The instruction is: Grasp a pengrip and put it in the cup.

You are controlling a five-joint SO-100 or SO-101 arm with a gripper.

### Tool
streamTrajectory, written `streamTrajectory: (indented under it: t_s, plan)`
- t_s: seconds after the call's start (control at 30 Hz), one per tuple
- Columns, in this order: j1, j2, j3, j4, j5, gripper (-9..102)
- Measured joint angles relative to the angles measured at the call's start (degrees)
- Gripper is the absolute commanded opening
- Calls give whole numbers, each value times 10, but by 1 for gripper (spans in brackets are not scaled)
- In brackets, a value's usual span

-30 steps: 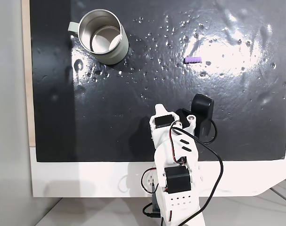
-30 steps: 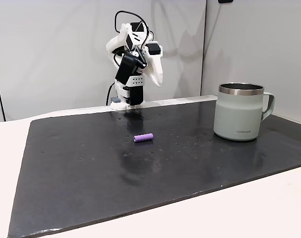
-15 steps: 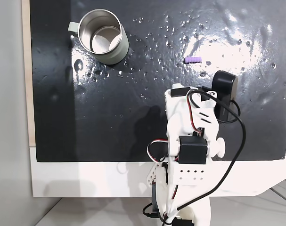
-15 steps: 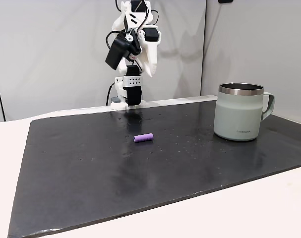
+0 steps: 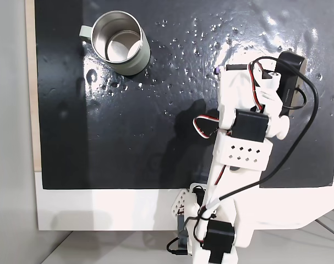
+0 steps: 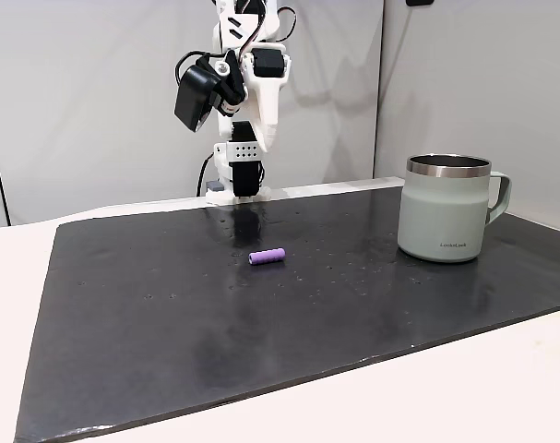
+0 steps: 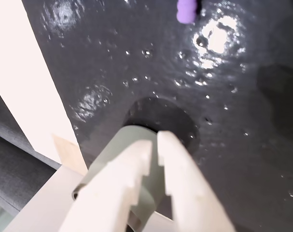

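Closed, empty white claw [image 7: 156, 140] raised above the black mat [image 6: 169, 323] — small purple tube-like pengrip [image 6: 267, 257] lying mid-mat, well left of the grey-green metal cup [image 6: 448, 208] in a fixed view.

Black mat [image 5: 128, 126] covers most of a white tabletop [image 5: 100, 209]; mat surface is dimpled and glossy, with bright glare patches toward the upper right in a fixed view. A pale wooden strip [image 5: 29, 82] runs along the mat's left edge there. Grey floor [image 5: 7, 110] shows beyond the table. In the other fixed view, plain light-grey wall panels [image 6: 95, 101] stand behind the table, split by dark vertical seams. Lighting is even and soft.
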Motion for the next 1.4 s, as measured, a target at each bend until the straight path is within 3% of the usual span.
streamTrajectory:
  t_s: [0.37,0.57,0.73,1.4]
  plan:
    - [14,-167,-90,0,-7,5]
    - [29,-221,-117,-16,-7,27]
    - [40,-256,-118,-17,-6,33]
    - [43,-396,-166,-43,5,26]
